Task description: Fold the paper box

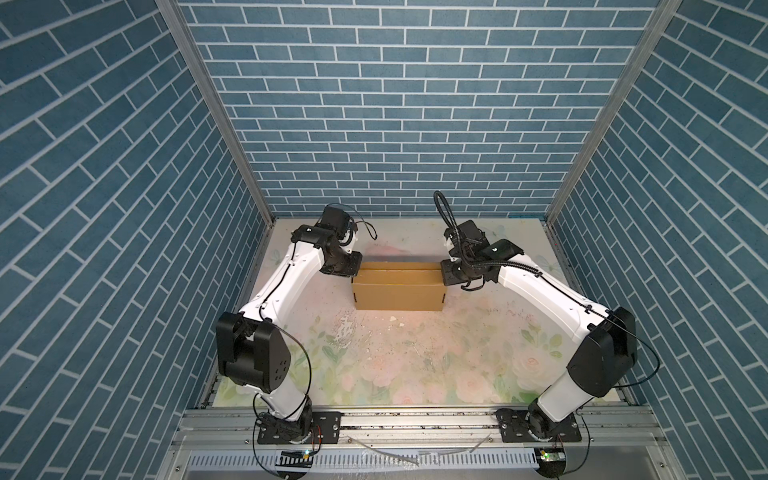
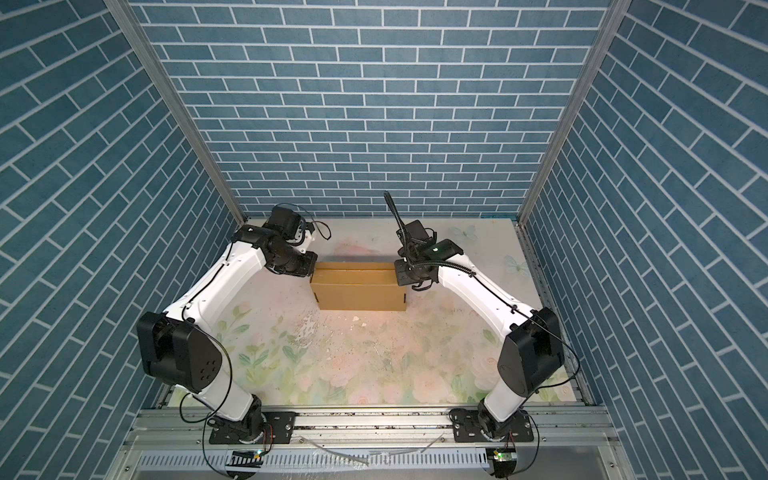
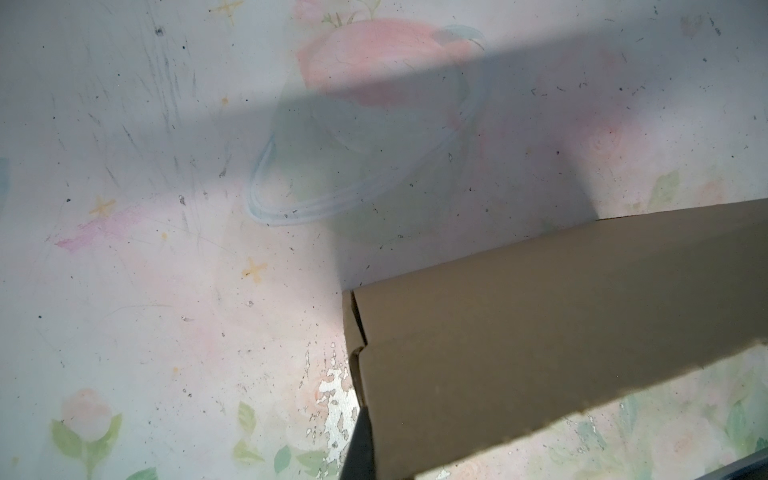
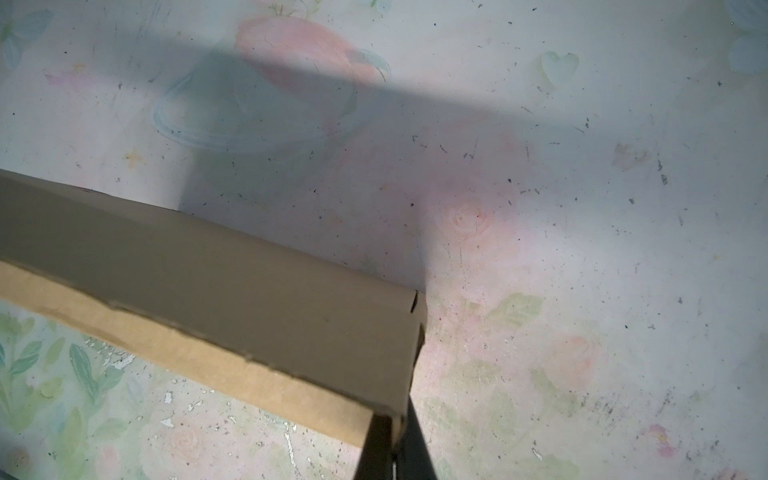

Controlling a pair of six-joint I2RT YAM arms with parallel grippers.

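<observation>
The paper box (image 1: 399, 293) (image 2: 359, 295) is plain brown cardboard, folded up into a long shallow shape that stands near the table's middle back. My left gripper (image 1: 354, 272) (image 2: 312, 271) is shut on the box's upper left end. In the left wrist view one dark finger (image 3: 358, 449) lies against the end edge of the box (image 3: 540, 332), and the cardboard hides the other finger. My right gripper (image 1: 444, 276) (image 2: 397, 275) is shut on the upper right end. In the right wrist view its two fingers (image 4: 376, 451) pinch the corner of the box (image 4: 208, 270).
The table has a floral mat (image 1: 415, 365) with a worn, flaked patch (image 1: 345, 330) in front of the box. Blue brick-pattern walls (image 1: 374, 124) close in the back and both sides. An aluminium rail (image 1: 415, 422) carrying both arm bases runs along the front.
</observation>
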